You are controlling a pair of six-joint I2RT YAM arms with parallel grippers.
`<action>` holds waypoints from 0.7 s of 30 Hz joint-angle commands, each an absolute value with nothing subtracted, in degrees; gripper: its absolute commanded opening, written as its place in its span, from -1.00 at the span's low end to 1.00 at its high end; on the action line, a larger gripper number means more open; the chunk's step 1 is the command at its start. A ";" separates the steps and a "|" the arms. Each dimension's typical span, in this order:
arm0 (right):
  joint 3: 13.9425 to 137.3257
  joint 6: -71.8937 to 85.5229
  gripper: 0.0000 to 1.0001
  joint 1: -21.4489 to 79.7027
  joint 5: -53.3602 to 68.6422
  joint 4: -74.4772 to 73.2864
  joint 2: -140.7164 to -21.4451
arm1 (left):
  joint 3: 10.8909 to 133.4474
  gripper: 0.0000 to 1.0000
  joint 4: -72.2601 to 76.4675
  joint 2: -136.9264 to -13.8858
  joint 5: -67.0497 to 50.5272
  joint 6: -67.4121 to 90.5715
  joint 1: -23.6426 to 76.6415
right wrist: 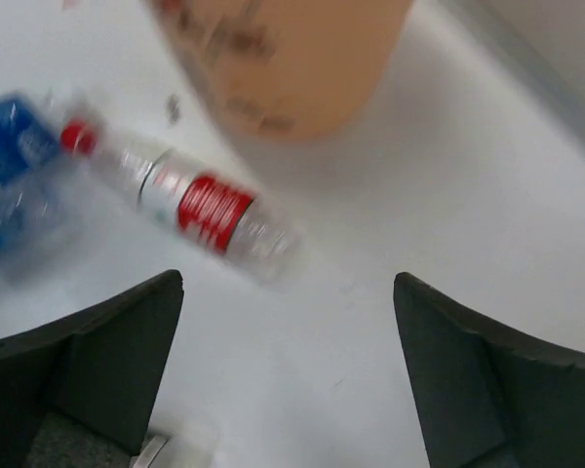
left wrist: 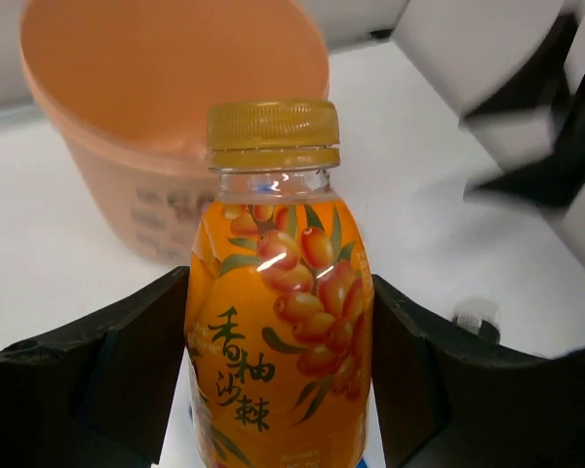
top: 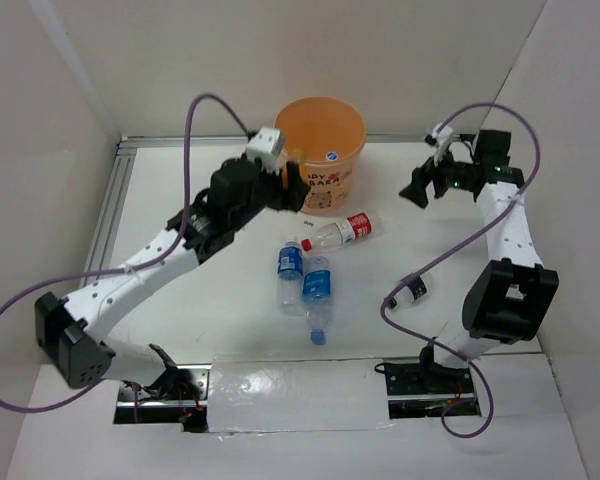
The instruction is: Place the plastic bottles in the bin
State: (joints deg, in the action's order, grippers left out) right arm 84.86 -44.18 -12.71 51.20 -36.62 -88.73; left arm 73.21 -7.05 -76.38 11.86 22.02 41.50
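Note:
My left gripper (top: 285,187) is shut on an orange-filled bottle (left wrist: 278,322) with a gold cap and holds it upright, raised, beside the orange bin (top: 320,130). The bin's open mouth fills the upper left of the left wrist view (left wrist: 127,107). A red-label bottle (top: 338,231) lies on the table in front of the bin. Two blue-label bottles (top: 290,262) (top: 318,295) lie nearer to me. My right gripper (top: 420,188) is open and empty, right of the bin above the table. Its view shows the red-label bottle (right wrist: 200,205), blurred, and the bin (right wrist: 283,58).
A small pale bottle with a dark end (top: 417,288) lies by the right arm's cable. White walls enclose the table on three sides. A metal rail (top: 113,205) runs along the left edge. A shiny taped strip (top: 290,395) lies between the arm bases.

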 commanded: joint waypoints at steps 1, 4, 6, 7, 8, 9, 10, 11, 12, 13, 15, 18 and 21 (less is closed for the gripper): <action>74.57 -58.85 0.93 -12.66 52.48 -47.19 -83.42 | 89.40 -1.00 0.69 -88.18 9.67 13.90 38.51; 68.84 -60.46 0.91 -12.66 51.50 -46.58 -80.52 | 100.07 -0.96 2.46 -96.48 9.05 13.89 37.01; 65.05 -63.54 0.87 -12.66 50.89 -47.28 -78.05 | 109.04 -0.80 3.16 -104.04 9.75 13.27 36.39; 64.17 -64.50 0.76 -12.66 50.28 -47.29 -77.44 | 111.68 -0.72 3.16 -106.50 10.45 13.27 36.39; 63.55 -68.25 0.70 -13.18 50.27 -50.07 -76.39 | 114.15 -0.41 2.55 -111.22 12.03 13.27 35.86; 62.76 -70.03 0.66 -13.18 50.27 -51.23 -76.38 | 118.43 -0.23 1.68 -113.44 12.04 13.27 35.34; 62.75 -72.48 0.63 -13.18 49.75 -52.63 -75.51 | 120.22 -0.06 -0.33 -115.38 12.91 13.27 35.33; 62.75 -77.38 0.63 -13.71 49.75 -55.08 -74.63 | 121.19 0.07 -0.35 -116.88 13.44 13.27 34.72; 62.23 -79.87 0.63 -14.49 49.14 -55.98 -74.10 | 120.59 0.35 -0.35 -118.37 13.45 13.79 34.02; 62.23 -82.94 0.68 -15.11 49.13 -57.03 -73.57 | 120.59 0.54 -0.35 -119.00 13.45 14.41 34.01; 61.09 -93.70 0.83 -16.43 49.13 -60.53 -71.99 | 120.06 0.87 -1.66 -120.05 13.45 15.02 33.40; 61.08 -106.03 0.88 -16.96 49.13 -65.54 -71.98 | 120.06 0.98 -1.67 -120.06 11.61 15.64 32.78; 59.95 -119.55 0.88 -17.48 46.94 -71.34 -73.99 | 119.44 0.98 -1.14 -116.99 10.29 16.17 32.78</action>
State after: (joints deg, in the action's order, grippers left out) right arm 61.23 -99.46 -16.93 48.14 -61.39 -73.25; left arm 117.75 -4.97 -121.67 11.90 15.38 32.71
